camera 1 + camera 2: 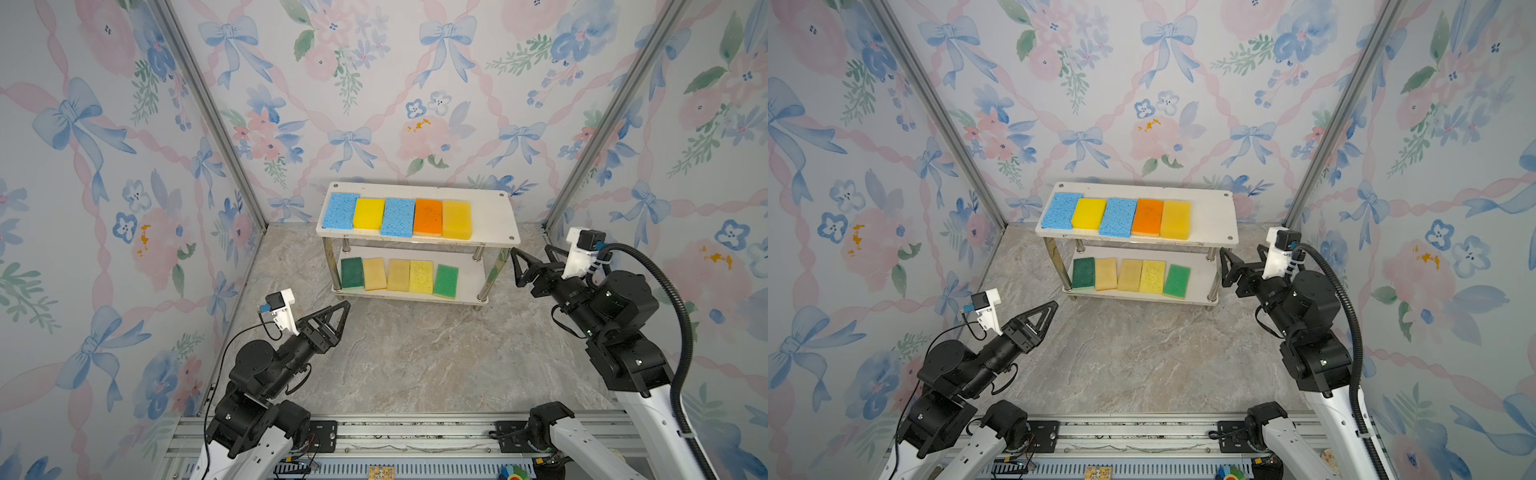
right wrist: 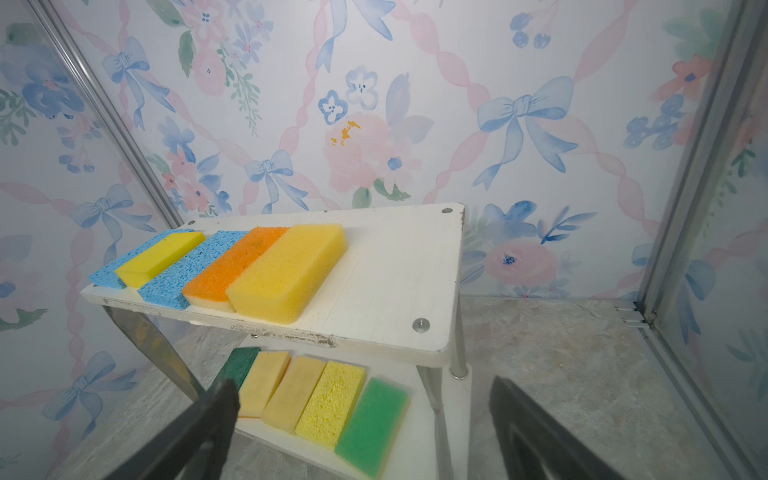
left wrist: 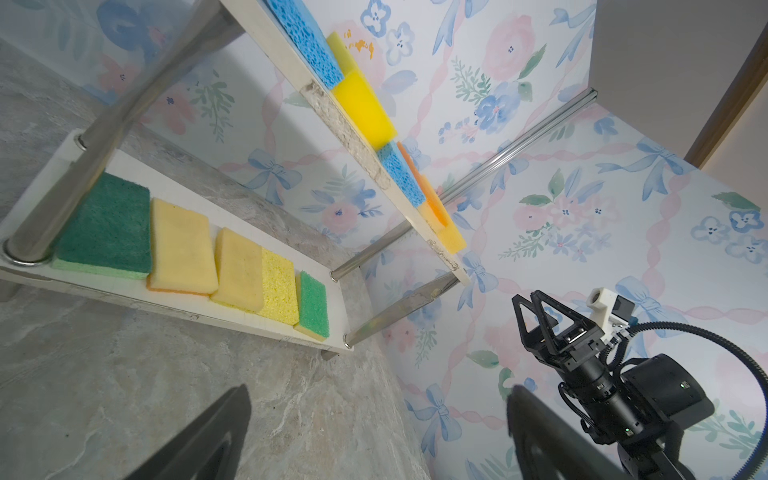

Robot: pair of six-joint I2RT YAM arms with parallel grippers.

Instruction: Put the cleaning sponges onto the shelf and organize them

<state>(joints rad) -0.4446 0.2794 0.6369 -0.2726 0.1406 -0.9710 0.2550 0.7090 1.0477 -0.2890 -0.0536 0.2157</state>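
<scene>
The shelf [image 1: 490, 216] stands against the back wall. Its top board carries a row of cleaning sponges: blue [image 1: 340, 210], yellow [image 1: 368, 213], blue [image 1: 398, 217], orange [image 1: 428, 216] and yellow [image 1: 456, 219]. On the lower board lie dark green [image 1: 352, 272], two tan [image 1: 375, 273] [image 1: 399, 275], yellow [image 1: 421, 276] and light green [image 1: 446, 281] sponges. My left gripper [image 1: 345, 307] hangs open and empty, in front of the shelf's left end. Off the shelf's right end, my right gripper [image 1: 531, 253] is open and empty too, pointing at it [image 2: 395, 270].
Floral walls with metal corner posts [image 1: 216, 124] [image 1: 611, 124] close in the marble floor [image 1: 415, 357] on three sides. An aluminium rail [image 1: 395, 432] with both arm bases runs along the front edge. The top board's right end is bare.
</scene>
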